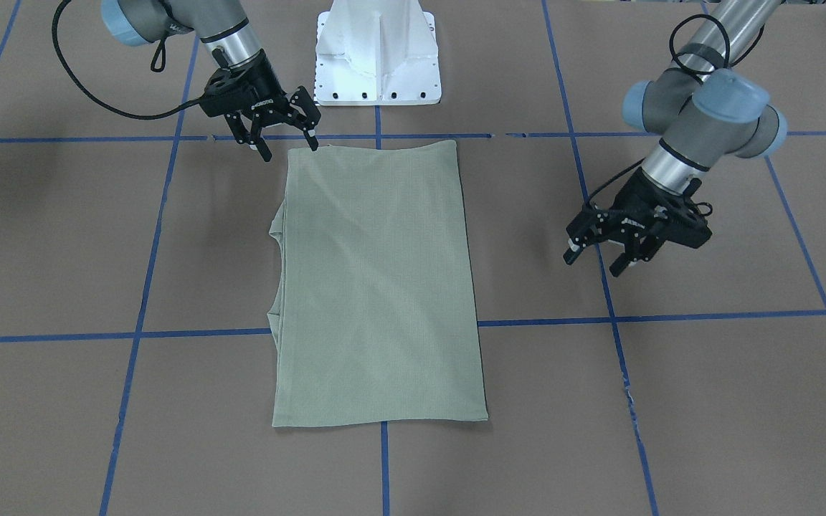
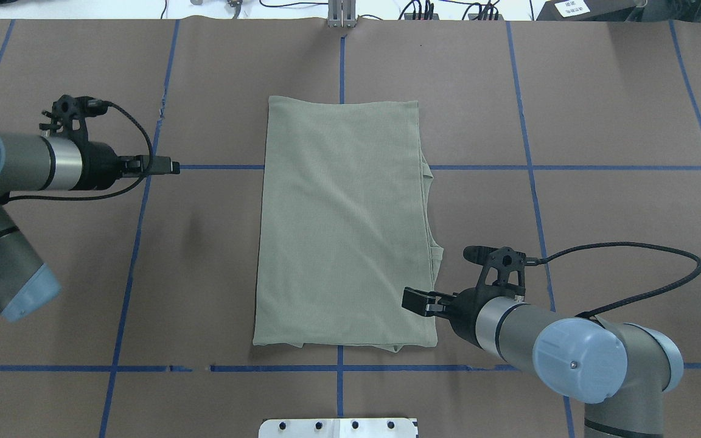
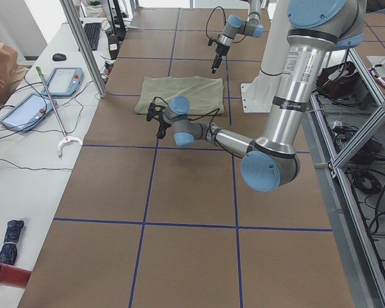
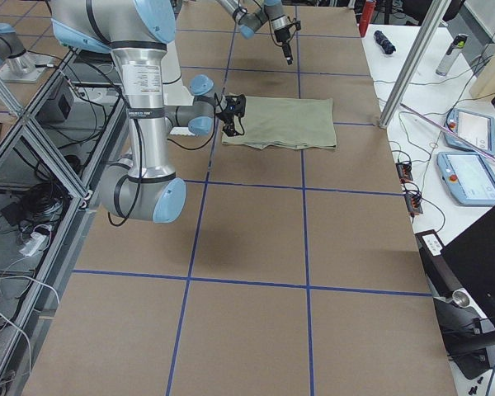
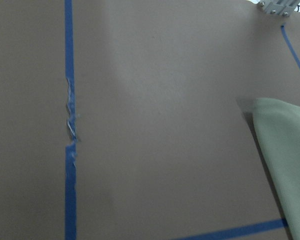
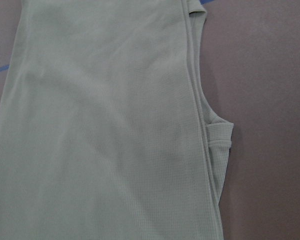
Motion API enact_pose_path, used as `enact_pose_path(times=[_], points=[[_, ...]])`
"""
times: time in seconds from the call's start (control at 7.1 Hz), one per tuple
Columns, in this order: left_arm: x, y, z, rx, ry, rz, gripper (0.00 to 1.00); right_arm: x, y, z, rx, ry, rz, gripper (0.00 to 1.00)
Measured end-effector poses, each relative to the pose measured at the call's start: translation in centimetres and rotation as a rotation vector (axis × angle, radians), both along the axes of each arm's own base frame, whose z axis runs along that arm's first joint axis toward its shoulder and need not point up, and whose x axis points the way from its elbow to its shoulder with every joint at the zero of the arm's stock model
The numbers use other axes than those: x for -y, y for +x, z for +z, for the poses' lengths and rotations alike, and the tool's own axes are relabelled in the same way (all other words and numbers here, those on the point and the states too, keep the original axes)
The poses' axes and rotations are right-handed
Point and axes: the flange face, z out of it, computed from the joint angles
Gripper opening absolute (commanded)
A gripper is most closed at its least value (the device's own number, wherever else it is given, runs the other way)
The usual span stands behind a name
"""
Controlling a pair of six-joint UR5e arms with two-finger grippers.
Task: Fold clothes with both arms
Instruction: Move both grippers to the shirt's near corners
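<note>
The green shirt lies flat on the brown table. The right claw is wide open just at its corner. The left claw, wide open too, hangs well apart.

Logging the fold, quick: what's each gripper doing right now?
Left gripper: open, empty, away from the shirt.
Right gripper: open, empty, by the shirt's corner.

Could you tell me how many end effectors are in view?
2. The right end effector is at the cloth's corner by the base; the left end effector over the table, off its other side.
</note>
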Motion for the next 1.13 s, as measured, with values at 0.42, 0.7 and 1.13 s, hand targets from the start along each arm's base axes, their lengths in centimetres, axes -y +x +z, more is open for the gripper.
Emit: enact_pose_path(times=[0.42,0.7,1.13], points=[[-12.2,5.7,-6.0,-0.154,-0.255,-0.019,1.00,1.5,1.0,1.0,0.042,-0.093,0.116,0.97],[-17.5,11.0,-7.9,-0.198,-0.370,-0.038,0.91,2.1,1.2,1.3,0.056,-0.135,0.155,0.97],[-20.8,17.4,-8.3,-0.220,-0.455,-0.057,0.91,2.3,1.2,1.4,0.060,-0.146,0.165,0.97]])
